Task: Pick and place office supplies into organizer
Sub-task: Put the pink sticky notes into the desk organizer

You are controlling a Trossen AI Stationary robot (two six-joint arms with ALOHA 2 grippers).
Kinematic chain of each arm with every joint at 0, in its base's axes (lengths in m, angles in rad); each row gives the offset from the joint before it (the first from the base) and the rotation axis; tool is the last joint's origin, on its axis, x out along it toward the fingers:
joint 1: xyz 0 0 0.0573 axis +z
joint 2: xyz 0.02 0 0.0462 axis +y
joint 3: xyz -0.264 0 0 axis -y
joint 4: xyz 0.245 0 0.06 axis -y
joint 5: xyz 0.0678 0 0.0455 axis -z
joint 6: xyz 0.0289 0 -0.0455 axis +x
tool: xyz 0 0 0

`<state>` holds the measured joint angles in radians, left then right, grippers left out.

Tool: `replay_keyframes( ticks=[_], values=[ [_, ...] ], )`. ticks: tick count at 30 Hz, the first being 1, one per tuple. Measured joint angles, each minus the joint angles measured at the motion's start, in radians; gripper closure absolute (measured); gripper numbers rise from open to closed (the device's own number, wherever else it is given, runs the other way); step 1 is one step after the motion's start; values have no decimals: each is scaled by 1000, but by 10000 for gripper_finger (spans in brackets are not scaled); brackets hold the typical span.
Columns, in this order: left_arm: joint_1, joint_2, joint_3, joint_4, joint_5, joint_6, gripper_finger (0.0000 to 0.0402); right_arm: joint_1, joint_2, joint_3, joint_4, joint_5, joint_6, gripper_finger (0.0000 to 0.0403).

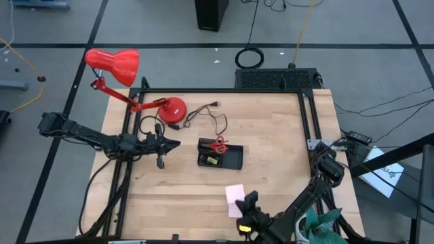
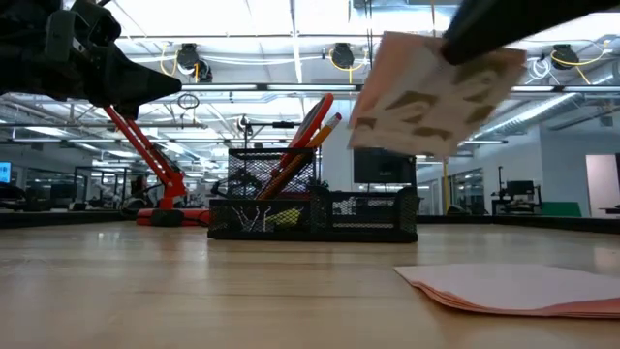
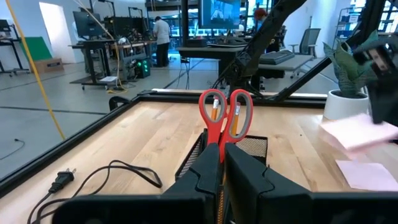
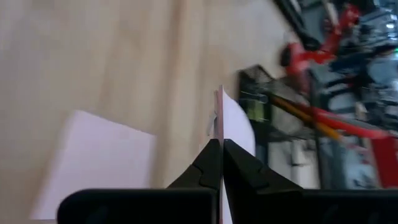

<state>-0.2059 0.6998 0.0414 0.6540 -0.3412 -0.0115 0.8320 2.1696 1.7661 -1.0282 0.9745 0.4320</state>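
From above, the organizer [image 1: 220, 156] sits near the table's middle with the red-handled scissors [image 1: 218, 144] standing in its 11 o'clock corner; the left gripper [image 1: 171, 143] hangs at its 9 o'clock side, fingers nearly together and holding nothing, while the right gripper [image 1: 249, 201] is at its 5 o'clock, near the table's front edge, just beside the pink sticky-note pad [image 1: 234, 196]. From table height, a pink sheet [image 2: 431, 89] hangs tilted in the air, pinched at its upper corner, with the pad [image 2: 513, 288] lying flat below it and the orange pencils [image 2: 302, 145] leaning out of the tray's tall cup. The left wrist camera looks past its near-shut fingers straight at the scissor handles [image 3: 225, 115]. The right wrist camera shows its fingers clamped tight on the sheet's thin edge [image 4: 235, 127], with the tray at about 1 o'clock ahead. It looks as though only the top note came up, so I'd keep the pinch firm, carry it high over the tray's wall, and release over a low compartment clear of pencils and scissors.
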Motion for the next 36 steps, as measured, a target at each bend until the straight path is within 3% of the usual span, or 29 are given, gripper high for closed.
replay_keyframes(
  ticks=[8,19,25,31,36],
  values=[
    [0,0,0,0,0,-1,371,-112,-3,17,-205,52,39,403],
    [0,0,0,-1,0,6,371,-277,-3,17,-209,42,-36,403],
    [0,0,0,-5,0,7,371,-309,-3,-8,-108,41,-133,403],
    [0,0,0,-10,0,9,371,-329,-3,-116,57,15,-289,403],
    [0,0,0,-9,1,16,371,-337,-30,-202,99,5,-291,403]
  ],
)
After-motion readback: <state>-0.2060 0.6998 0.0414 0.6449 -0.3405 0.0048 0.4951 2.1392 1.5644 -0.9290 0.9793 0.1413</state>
